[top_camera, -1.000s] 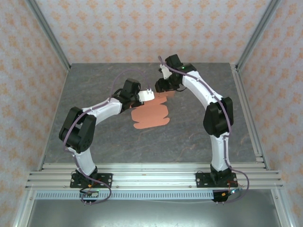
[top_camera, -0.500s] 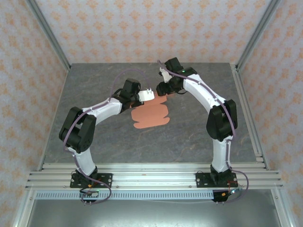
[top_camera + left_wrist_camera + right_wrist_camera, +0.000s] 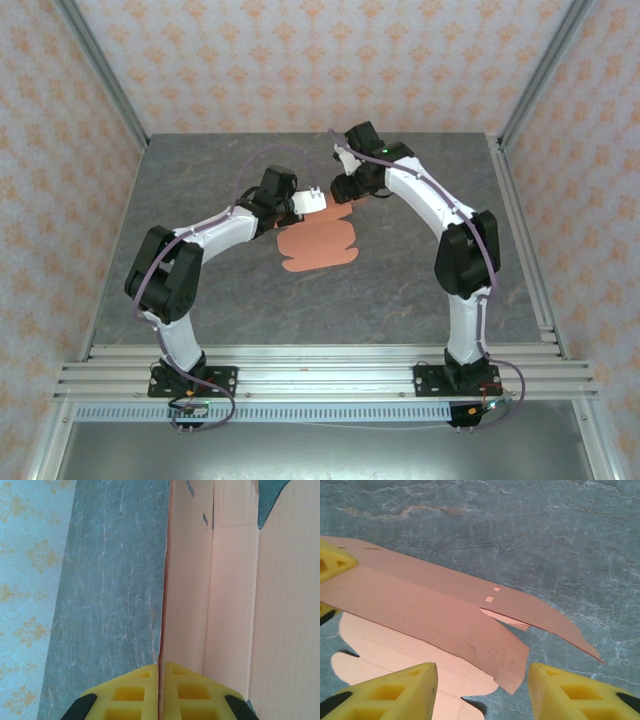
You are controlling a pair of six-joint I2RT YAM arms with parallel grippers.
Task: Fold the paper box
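Two hands are working here: I am seeing my left hand (image 3: 159,667) clenching a raised panel of the salmon-orange paper box (image 3: 320,248), my right hand (image 3: 481,674) hanging released above it, the rest lying flat on the bench (image 3: 400,290).

Left hand (image 3: 158,672) clamped, right hand (image 3: 481,675) parted.

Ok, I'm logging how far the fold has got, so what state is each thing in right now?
paper box: partly folded, one long panel lifted, the rest flat on the table.
left gripper: shut on the raised edge of the paper box.
right gripper: open, jaws apart over the lifted panel, gripping nothing.
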